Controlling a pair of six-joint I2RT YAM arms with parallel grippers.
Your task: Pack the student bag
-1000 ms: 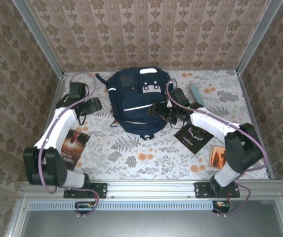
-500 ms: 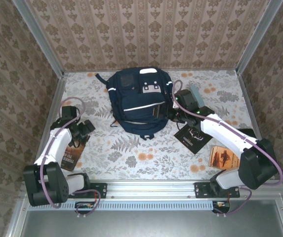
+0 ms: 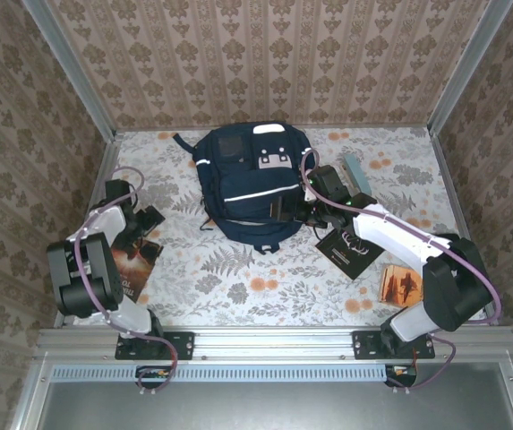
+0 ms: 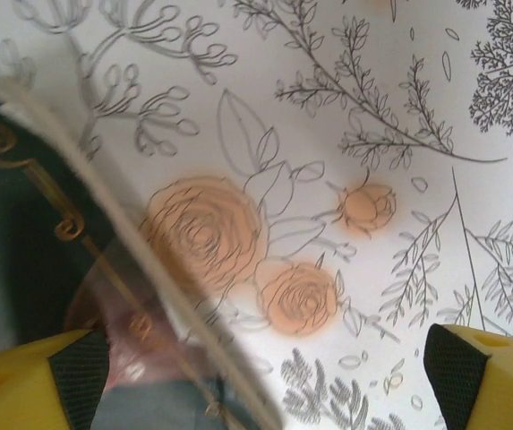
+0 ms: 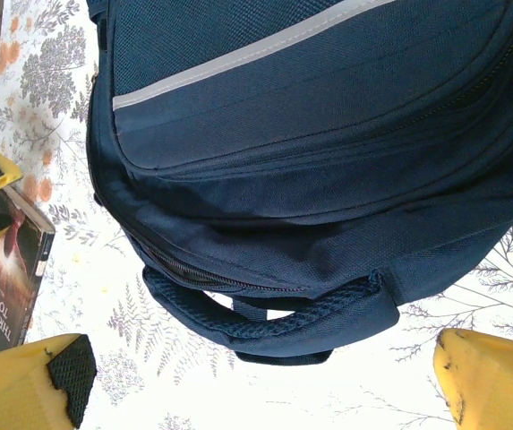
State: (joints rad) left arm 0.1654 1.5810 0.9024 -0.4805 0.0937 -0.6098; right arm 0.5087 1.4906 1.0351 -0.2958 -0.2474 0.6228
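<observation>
We see the student bag (image 3: 249, 179) lying flat at the far middle of the floral tablecloth (image 3: 238, 282), with its white stripe across the front and its carry handle (image 5: 278, 321) at the near end, toward the arms. The right gripper (image 5: 260, 376) hovers just beside the bag's near right side, jaws spread wide with nothing between them. From its wrist camera we see the yellow fingertips (image 5: 484, 372) framing the handle and the zipped navy panels, clear of the fabric. The left gripper (image 4: 256, 383) sits low over the cloth at the left of the table, well apart from the bag, and its jaws also stand wide open. Between its fingers we make out the page edge and one corner of a dark paperback (image 3: 133, 267), which lies flat near the left arm's base and reads "Three Days to See" on its cover. That close view is blurred, so we cannot tell whether the left finger touches the cover or only hangs above it. A black book (image 3: 350, 246) lies just right of the bag's near end, partly under the right forearm. An orange book (image 3: 401, 285) lies nearer the right base, apart from the black one. A teal item (image 3: 354, 168) lies by the bag's far right side, behind the right wrist.
</observation>
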